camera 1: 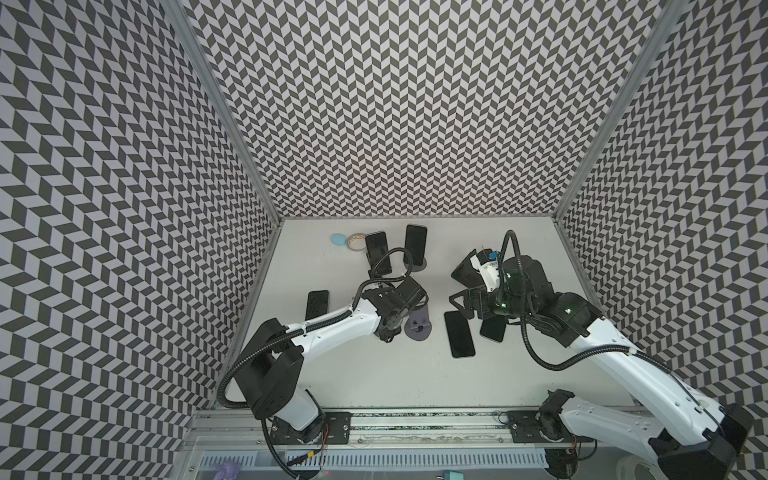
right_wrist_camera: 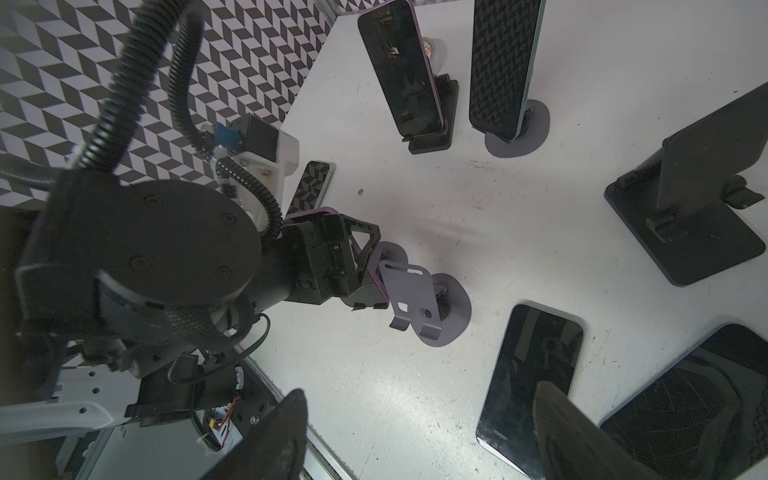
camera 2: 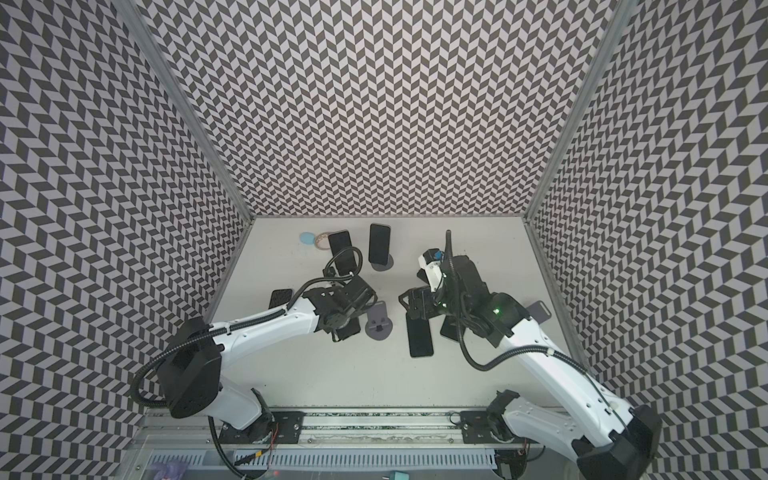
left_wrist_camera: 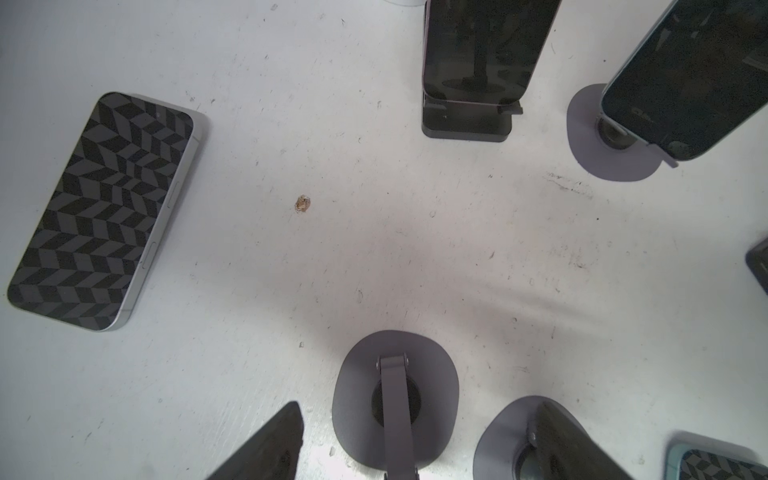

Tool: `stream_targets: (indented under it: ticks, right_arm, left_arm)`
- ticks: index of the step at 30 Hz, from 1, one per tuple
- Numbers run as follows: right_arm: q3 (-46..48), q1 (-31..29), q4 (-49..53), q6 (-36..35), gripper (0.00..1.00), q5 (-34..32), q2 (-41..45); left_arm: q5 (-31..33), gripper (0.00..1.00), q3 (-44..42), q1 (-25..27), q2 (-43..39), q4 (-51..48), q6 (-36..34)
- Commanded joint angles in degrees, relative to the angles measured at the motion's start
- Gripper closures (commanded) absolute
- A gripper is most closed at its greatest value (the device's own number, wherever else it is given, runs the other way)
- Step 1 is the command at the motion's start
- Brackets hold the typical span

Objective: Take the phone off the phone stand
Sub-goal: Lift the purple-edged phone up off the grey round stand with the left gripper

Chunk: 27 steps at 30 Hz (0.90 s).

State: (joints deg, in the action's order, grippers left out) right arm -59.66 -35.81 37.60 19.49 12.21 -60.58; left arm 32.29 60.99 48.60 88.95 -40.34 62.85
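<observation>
Nearest the right wrist camera, your right gripper point(right_wrist_camera: 419, 392) stood spread wide, empty; your left gripper point(right_wrist_camera: 374, 268) straddled the purple-edged phone point(right_wrist_camera: 311, 212) beside the grey phone stand point(right_wrist_camera: 405, 291), clamped or not you couldn't tell. In both top views, the phone stand point(camera 1: 417, 328) stood just right of that gripper.

Flat phone point(left_wrist_camera: 104, 212) on white table point(left_wrist_camera: 374, 249), dark phone point(left_wrist_camera: 482, 45) on black stand point(left_wrist_camera: 465, 124), empty grey stand point(left_wrist_camera: 395, 399) between fingers point(left_wrist_camera: 270, 444)

Black-and-white chevron walls point(camera 1: 399, 104), metal corner posts point(camera 1: 218, 104), scuffed white tabletop point(camera 1: 374, 374), evenly lit
</observation>
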Motion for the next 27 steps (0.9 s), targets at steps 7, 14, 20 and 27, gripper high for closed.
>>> stream_targets:
  ticks: [7, 14, 20, 27]
  right_arm:
    - [-0.3, 0.0, -3.3, -0.6, 0.17, -0.3, -0.2]
    - [-0.3, 0.0, -3.6, -0.8, 0.17, -0.3, -0.4]
    - [-0.3, 0.0, -3.8, -0.8, 0.17, 0.0, -0.4]
    - [0.4, 0.0, -4.1, -0.4, 0.18, 0.2, -0.2]
  left_arm:
    - [2.0, 0.15, -0.6, -0.3, -0.7, -0.2, 1.5]
    - [1.9, 0.2, -2.1, -0.3, -2.4, 0.3, 2.1]
    - [2.0, 0.24, -3.6, -0.3, -4.3, 0.5, 2.5]
    - [2.0, 0.27, -4.7, -0.2, -5.5, 1.2, 2.1]
